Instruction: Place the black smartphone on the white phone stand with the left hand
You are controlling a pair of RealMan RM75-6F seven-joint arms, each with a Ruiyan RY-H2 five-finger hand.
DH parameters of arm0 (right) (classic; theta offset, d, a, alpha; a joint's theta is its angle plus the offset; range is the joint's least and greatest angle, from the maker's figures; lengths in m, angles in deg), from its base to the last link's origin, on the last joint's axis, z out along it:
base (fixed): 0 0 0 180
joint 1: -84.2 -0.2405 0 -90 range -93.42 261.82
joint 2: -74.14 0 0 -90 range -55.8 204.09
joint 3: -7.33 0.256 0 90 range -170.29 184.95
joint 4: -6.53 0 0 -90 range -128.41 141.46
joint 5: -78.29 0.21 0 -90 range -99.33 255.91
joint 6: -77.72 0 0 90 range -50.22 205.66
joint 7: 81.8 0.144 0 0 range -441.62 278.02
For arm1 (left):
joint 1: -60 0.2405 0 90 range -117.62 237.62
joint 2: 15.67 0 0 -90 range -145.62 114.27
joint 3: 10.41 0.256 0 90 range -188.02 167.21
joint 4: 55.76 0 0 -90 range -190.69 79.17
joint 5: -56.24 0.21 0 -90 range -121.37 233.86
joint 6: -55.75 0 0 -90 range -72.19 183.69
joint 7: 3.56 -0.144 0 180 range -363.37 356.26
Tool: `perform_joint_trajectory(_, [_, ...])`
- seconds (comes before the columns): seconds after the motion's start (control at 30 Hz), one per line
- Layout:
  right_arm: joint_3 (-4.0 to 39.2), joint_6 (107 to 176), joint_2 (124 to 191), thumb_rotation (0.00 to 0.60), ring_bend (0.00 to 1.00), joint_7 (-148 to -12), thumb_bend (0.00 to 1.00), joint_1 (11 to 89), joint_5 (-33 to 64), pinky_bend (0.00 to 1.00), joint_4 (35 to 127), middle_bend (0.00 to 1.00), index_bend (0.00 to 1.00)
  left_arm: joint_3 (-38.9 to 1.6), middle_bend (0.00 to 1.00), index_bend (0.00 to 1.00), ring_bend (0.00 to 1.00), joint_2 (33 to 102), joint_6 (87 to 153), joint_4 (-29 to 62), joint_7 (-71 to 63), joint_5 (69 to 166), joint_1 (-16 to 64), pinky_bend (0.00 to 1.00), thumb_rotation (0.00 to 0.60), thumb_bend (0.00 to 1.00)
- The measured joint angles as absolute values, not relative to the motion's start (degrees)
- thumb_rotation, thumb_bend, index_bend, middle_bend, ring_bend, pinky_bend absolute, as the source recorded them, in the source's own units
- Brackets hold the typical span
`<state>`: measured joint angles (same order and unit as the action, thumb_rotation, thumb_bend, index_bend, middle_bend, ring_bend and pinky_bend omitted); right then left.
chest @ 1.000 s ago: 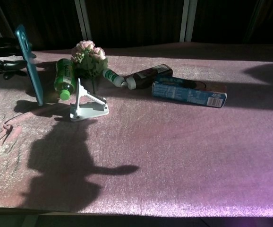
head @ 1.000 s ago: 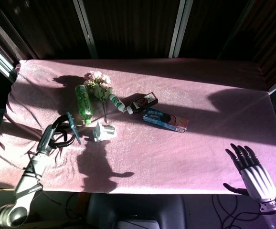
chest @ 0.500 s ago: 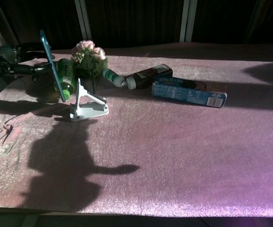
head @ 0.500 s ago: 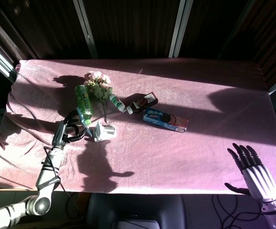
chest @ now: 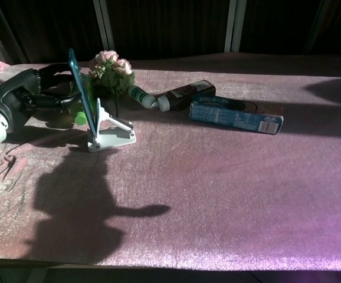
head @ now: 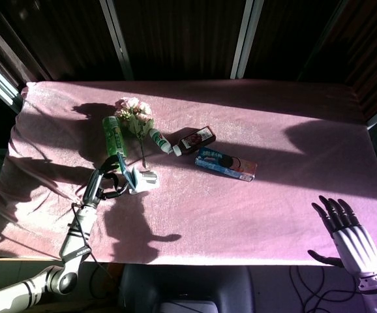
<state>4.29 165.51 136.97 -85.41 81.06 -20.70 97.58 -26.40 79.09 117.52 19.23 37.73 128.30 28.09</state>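
At table's left side: left hand [chest: 26, 101], fingers clamped on black smartphone [chest: 81, 98], has carried it rightward within the last second, from well apart to just behind white phone stand [chest: 107, 131]. Phone upright, tilted, not yet seated; lowering remains. Right hand [head: 345, 235] idle, fingers apart.

Hard, low sunlight w/ a pink cast rakes over the tablecloth [head: 273, 202]; backdrop behind it is near black. Long sharp shadows: a big dark one lies on the cloth just in front of the phone stand [chest: 108, 132], another at the cloth's far right corner. Left hand [chest: 17, 103] sits half in shade, detail lost. Box [chest: 235, 116] beside the stand is mostly in shade. Both views sharp, high contrast, no blur.
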Motion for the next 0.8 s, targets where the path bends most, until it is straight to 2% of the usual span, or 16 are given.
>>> perform_joint_trajectory(0.8, [4.3, 165.9, 137.0, 0.6, 0.0, -85.4, 0.24, 81.3, -20.8, 0.0, 97.6, 0.0, 0.0, -25.6, 1.0, 0.85, 0.69, 82.1, 115.7, 12.2, 40.6, 130.1, 27.4, 0.16, 0.6, 0.44])
